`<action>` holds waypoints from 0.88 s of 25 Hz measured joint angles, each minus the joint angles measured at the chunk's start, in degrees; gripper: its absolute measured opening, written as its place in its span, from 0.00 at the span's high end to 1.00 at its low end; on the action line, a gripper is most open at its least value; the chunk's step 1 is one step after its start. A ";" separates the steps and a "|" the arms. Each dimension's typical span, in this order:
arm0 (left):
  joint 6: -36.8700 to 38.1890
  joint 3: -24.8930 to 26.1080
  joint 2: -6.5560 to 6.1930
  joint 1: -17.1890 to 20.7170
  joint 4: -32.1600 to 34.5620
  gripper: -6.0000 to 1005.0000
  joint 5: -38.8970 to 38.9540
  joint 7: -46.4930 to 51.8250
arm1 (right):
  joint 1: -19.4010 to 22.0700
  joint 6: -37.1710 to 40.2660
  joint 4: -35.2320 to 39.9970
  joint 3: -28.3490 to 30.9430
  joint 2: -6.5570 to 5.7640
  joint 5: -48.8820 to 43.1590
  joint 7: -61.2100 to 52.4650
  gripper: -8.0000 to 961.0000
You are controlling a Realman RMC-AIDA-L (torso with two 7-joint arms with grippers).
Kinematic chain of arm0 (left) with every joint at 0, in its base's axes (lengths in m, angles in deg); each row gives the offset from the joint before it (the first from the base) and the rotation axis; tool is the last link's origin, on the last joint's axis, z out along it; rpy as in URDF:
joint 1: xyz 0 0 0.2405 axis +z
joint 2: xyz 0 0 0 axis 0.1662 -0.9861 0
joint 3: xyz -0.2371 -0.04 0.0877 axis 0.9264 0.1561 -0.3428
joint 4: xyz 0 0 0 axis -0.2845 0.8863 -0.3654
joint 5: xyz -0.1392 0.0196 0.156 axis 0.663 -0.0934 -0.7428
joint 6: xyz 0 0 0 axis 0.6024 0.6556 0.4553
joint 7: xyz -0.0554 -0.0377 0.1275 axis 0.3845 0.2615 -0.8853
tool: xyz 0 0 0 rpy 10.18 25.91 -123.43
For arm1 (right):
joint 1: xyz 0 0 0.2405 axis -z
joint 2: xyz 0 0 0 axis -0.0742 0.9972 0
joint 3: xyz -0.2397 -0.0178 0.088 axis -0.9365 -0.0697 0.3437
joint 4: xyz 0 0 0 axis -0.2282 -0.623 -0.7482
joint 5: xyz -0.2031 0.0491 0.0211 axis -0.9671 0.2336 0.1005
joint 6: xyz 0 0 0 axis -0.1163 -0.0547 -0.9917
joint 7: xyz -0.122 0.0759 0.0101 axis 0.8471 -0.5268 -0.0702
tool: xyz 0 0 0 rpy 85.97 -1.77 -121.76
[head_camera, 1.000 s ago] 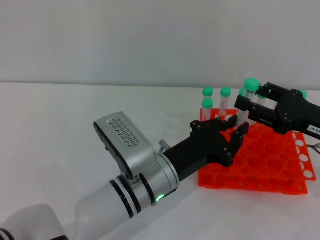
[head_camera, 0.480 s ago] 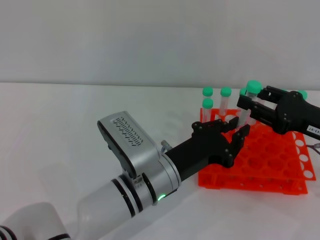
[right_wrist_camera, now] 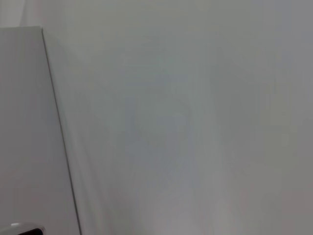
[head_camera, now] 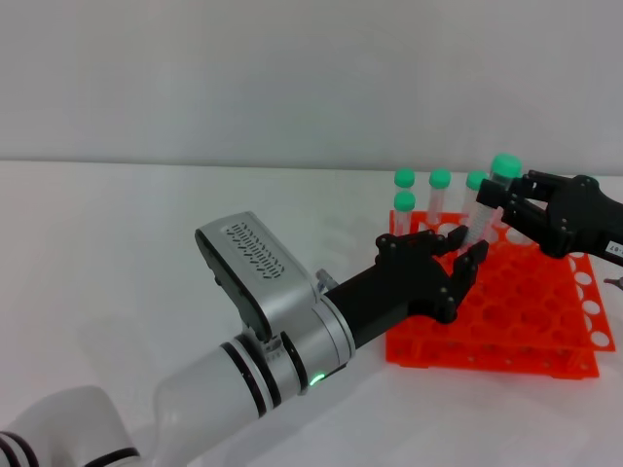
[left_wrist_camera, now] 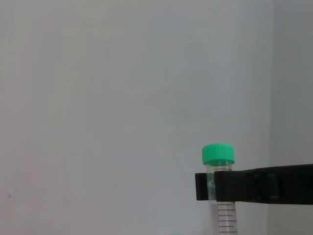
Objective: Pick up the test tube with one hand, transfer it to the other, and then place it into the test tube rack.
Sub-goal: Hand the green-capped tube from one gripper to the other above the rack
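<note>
Head view: white table [head_camera: 117, 253], grey wall; right gripper [head_camera: 508, 209] holds test tube [head_camera: 487, 209] (left gripper [head_camera: 458, 258] closed on its lower part).

Right pincer [head_camera: 508, 206] grips the test tube [head_camera: 490, 201] above the test tube rack [head_camera: 516, 311].

Test tube [head_camera: 490, 202]: clear, green cap, tilted, clamped just below the cap by the right gripper [head_camera: 508, 206], above the orange-red 2-tier rack [head_camera: 526, 311].
</note>
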 joint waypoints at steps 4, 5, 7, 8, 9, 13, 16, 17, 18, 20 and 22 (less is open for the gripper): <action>-0.29 0.24 0.05 -0.03 -0.06 0.75 -0.04 -0.03 | 0.19 -0.04 0.08 0.01 -0.23 -0.02 0.55 0.75; -0.60 0.28 0.07 -0.06 -0.05 0.75 -0.04 -0.06 | 0.25 -0.08 0.10 0.02 -0.26 -0.04 0.58 0.76; -1.22 0.35 0.08 -0.18 -0.01 0.75 0.03 -0.23 | 0.33 -0.12 0.10 0.09 -0.29 -0.05 0.60 0.76; -1.65 0.38 0.08 -0.26 0.03 0.75 0.14 -0.41 | 0.35 -0.14 0.11 0.14 -0.33 -0.05 0.61 0.76; -2.01 0.40 0.09 -0.36 0.06 0.75 0.24 -0.63 | 0.35 -0.14 0.11 0.15 -0.36 -0.05 0.61 0.77; -2.84 0.46 0.12 -0.71 0.11 0.74 0.36 -2.11 | 0.36 -0.14 0.14 0.17 -0.41 -0.05 0.63 0.77; -3.58 1.03 0.23 -0.71 0.32 0.74 0.52 -2.56 | 0.36 -0.13 0.24 0.23 -0.42 -0.02 0.64 0.77; -4.13 1.64 0.25 -0.67 0.51 0.74 0.54 -2.52 | 0.36 -0.12 0.25 0.25 -0.43 0.02 0.64 0.77; -4.83 2.35 0.27 -0.63 0.78 0.73 0.56 -2.43 | 0.36 -0.12 0.24 0.25 -0.44 0.02 0.64 0.77; -5.63 3.10 0.27 -0.56 0.99 0.73 0.60 -2.36 | 0.36 -0.12 0.25 0.25 -0.44 0.03 0.64 0.77; -5.88 3.32 0.27 -0.54 1.06 0.65 0.63 -2.39 | 0.36 -0.11 0.24 0.35 -0.43 0.03 0.64 0.77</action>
